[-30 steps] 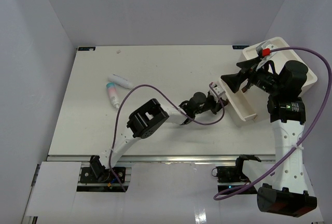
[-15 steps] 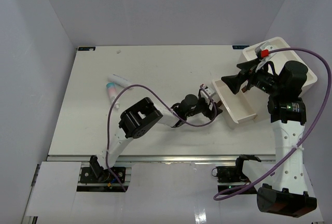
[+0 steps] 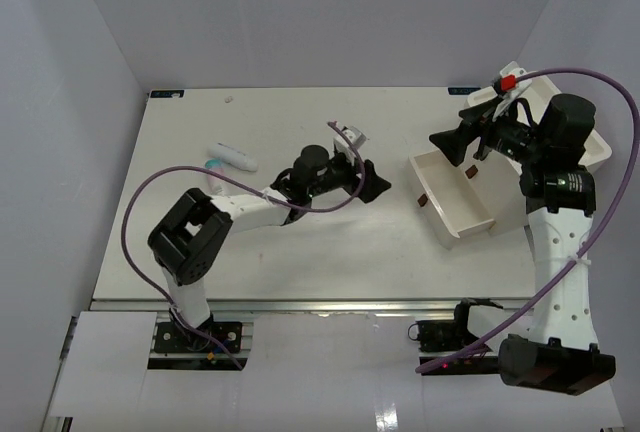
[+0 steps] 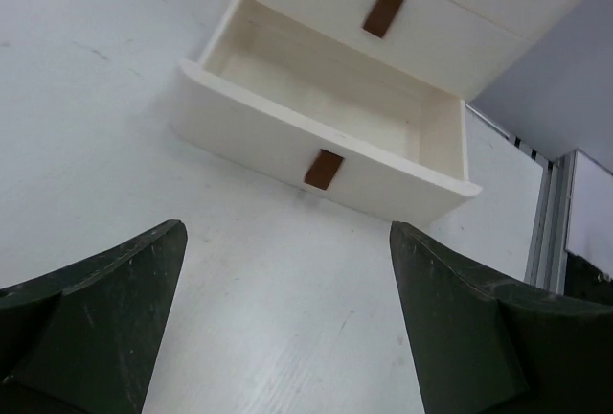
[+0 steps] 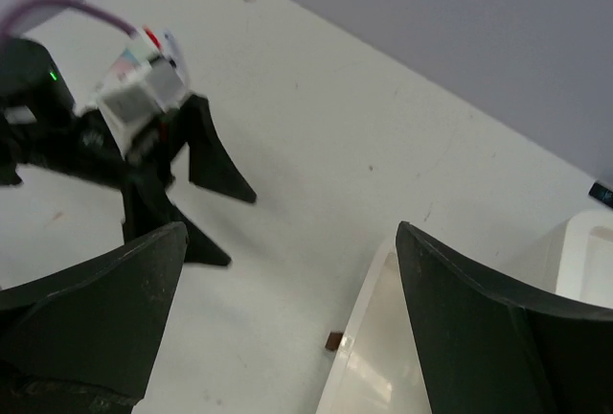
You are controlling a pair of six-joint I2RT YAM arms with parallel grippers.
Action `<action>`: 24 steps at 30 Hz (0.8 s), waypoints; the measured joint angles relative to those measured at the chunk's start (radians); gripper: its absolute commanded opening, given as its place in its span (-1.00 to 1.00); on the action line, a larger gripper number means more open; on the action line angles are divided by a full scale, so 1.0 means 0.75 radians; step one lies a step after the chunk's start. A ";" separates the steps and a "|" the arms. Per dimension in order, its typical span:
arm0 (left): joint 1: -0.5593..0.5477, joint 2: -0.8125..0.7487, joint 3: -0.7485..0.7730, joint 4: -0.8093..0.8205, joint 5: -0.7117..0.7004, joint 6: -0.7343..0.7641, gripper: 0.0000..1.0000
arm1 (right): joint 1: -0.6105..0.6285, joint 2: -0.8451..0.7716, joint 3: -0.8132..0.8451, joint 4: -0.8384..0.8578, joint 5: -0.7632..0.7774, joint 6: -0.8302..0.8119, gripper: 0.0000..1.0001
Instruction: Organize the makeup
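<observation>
A white tube [image 3: 232,156] lies at the table's left. Just below it shows the teal cap of the pink tube [image 3: 213,164], the rest partly hidden by my left arm and its cable. My left gripper [image 3: 378,180] [image 4: 287,234] hovers open over bare table mid-scene, facing an empty pulled-out drawer [image 3: 452,204] [image 4: 326,131] and holding nothing. My right gripper [image 3: 448,150] [image 5: 292,234] hangs open above the drawer's far end, also empty. In the right wrist view the left gripper [image 5: 196,170] is off to the left, apart from the drawer.
The drawer belongs to a white organizer box [image 3: 590,147] at the right table edge. A brown tab handle [image 4: 324,169] marks the drawer's front, and a second shut drawer front [image 4: 383,11] sits above it. Walls enclose the table on three sides.
My left gripper pulled the drawer out, opened, let go of its handle and drew back left toward mid-table. The right gripper barely moved.
</observation>
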 measured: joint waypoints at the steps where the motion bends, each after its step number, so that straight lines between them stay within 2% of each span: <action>1: 0.048 -0.052 -0.024 -0.033 0.026 -0.028 0.96 | 0.008 0.039 0.021 -0.018 0.004 -0.006 0.93; 5: 0.257 -0.358 -0.229 -0.234 0.124 -0.108 0.96 | 0.126 0.254 0.170 -0.080 0.101 -0.053 0.92; 8: 0.375 -0.619 -0.326 -0.413 0.161 -0.112 0.96 | 0.311 0.413 0.239 -0.118 0.231 -0.101 0.90; 11: 0.425 -0.872 -0.328 -0.603 0.141 -0.056 0.96 | 0.509 0.588 0.313 -0.171 0.340 -0.151 0.87; 16: 0.434 -1.315 -0.341 -0.828 -0.081 0.091 0.96 | 0.777 1.038 0.626 -0.283 0.472 -0.234 0.81; 20: 0.434 -1.659 -0.484 -0.839 -0.303 0.179 0.96 | 0.915 1.391 0.895 -0.317 0.530 -0.242 0.80; 24: 0.434 -1.825 -0.601 -0.864 -0.485 0.231 0.96 | 1.023 1.622 1.027 -0.268 0.618 -0.171 0.81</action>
